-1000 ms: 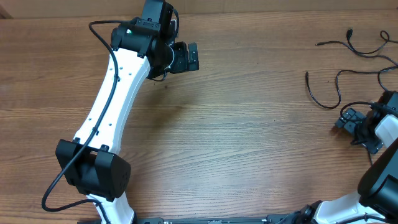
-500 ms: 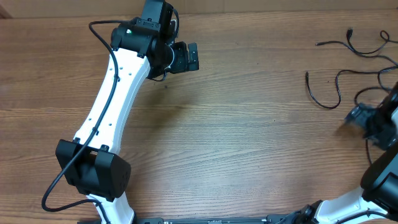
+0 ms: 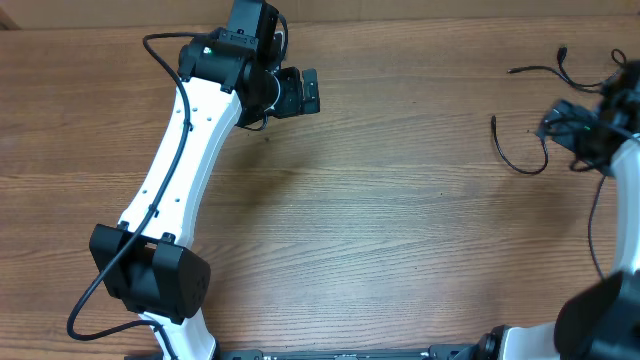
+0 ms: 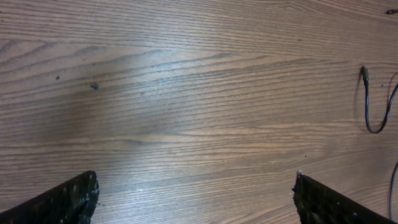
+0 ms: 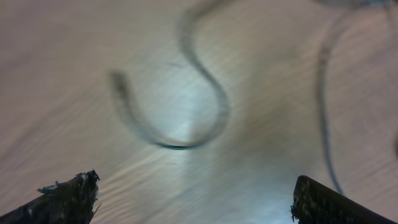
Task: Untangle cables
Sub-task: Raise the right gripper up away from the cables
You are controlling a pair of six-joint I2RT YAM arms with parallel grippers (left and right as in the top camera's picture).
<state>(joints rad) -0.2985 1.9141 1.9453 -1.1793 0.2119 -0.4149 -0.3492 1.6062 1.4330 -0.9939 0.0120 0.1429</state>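
Observation:
Thin black cables lie at the table's far right: a hook-shaped cable [image 3: 518,160] and, behind it, a wavy cable [image 3: 560,68] with small plug ends. My right gripper [image 3: 553,125] hangs open just right of the hooked cable. In the right wrist view that cable [image 5: 186,112] shows as a blurred curve ahead of the open right gripper [image 5: 196,199], with another strand [image 5: 323,118] to its right. My left gripper [image 3: 310,90] stands open over bare wood at the back left. In the left wrist view the left gripper [image 4: 196,199] holds nothing, and a cable end [image 4: 368,106] lies far right.
The wooden table [image 3: 380,230] carries nothing else in view. The left arm [image 3: 180,170], white with a thick black wire fixed along it, stretches diagonally across the left side. The right arm [image 3: 625,190] rises along the right edge.
My right gripper has swung from beside the right edge toward the back, up to the hooked cable, staying open. The left arm has not moved.

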